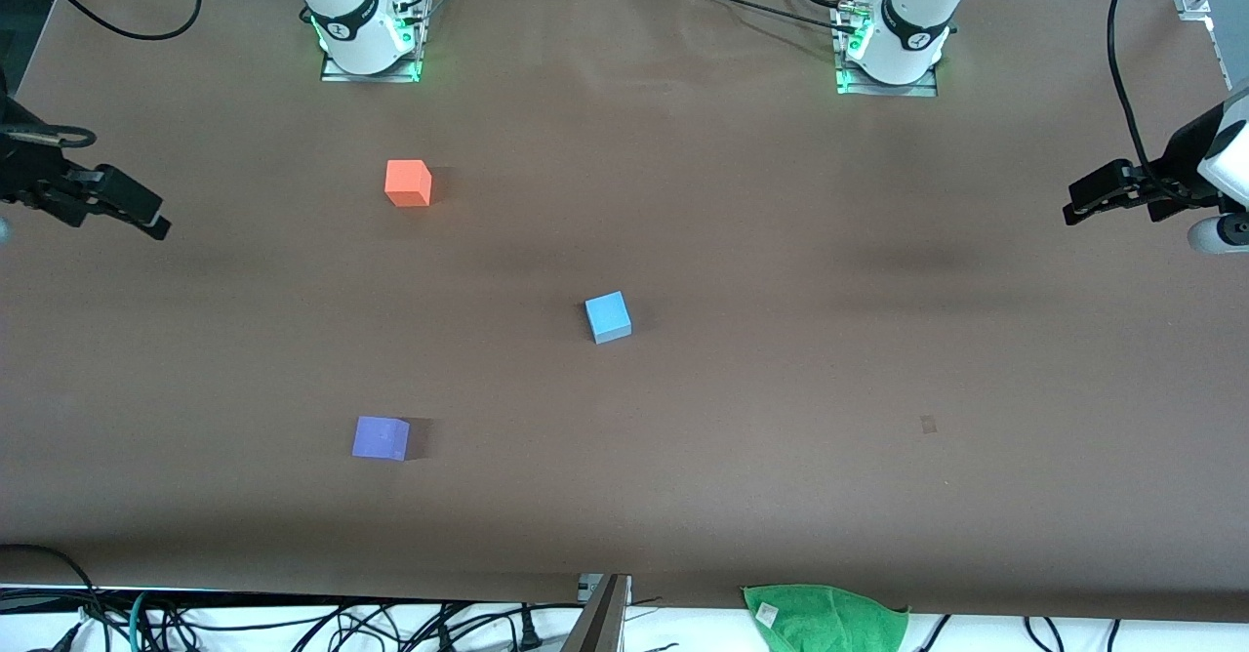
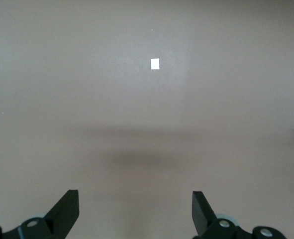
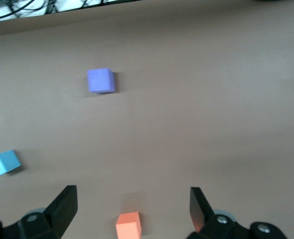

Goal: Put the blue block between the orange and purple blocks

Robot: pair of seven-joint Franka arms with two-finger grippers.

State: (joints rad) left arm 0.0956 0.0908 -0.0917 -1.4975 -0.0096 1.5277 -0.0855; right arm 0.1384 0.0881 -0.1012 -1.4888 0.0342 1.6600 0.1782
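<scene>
Both arms are out at the table's ends. The right gripper (image 3: 132, 211) is spread wide over the orange block (image 3: 129, 225), with the blue block (image 1: 608, 317) and purple block (image 1: 381, 437) well apart from it. The left gripper (image 2: 135, 214) gapes too, over bare table (image 2: 137, 124).

Plain brown table (image 1: 742, 359), matte and unpatterned. Sky-blue block (image 1: 608, 317), bright orange block (image 1: 408, 183), muted violet-purple block (image 1: 381, 437). Green cloth (image 1: 829, 618) with a small white tag. White arms on bases lit green. Black left gripper (image 2: 135, 211), black right gripper (image 3: 134, 209). Small white mark (image 2: 155, 63).
</scene>
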